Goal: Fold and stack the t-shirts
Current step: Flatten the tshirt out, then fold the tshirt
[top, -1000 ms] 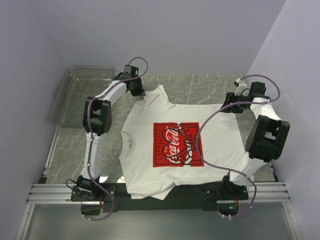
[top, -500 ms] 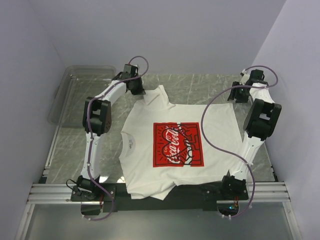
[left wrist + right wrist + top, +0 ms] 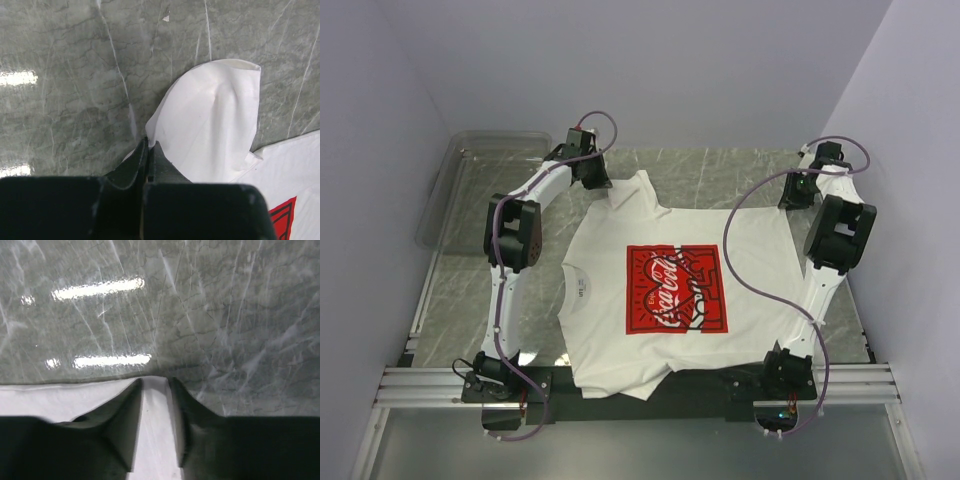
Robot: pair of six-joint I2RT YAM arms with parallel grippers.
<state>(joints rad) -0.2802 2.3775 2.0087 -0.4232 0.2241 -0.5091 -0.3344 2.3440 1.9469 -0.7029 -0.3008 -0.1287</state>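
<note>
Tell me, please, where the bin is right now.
In the top view, the bin sits at the far left of the table, just left of the left gripper at the t-shirt sleeve.

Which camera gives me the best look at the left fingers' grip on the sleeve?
Left wrist: the left gripper has its fingers shut on the sleeve edge, seen close up. Top external shows the t-shirt sleeve small, with the grip itself hidden. Right wrist shows none of it.

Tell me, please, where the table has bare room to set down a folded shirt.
Bare marble lies beyond the t-shirt, between the left gripper and right gripper, and left of the left arm, beside the clear bin. The centre is covered by the shirt.
</note>
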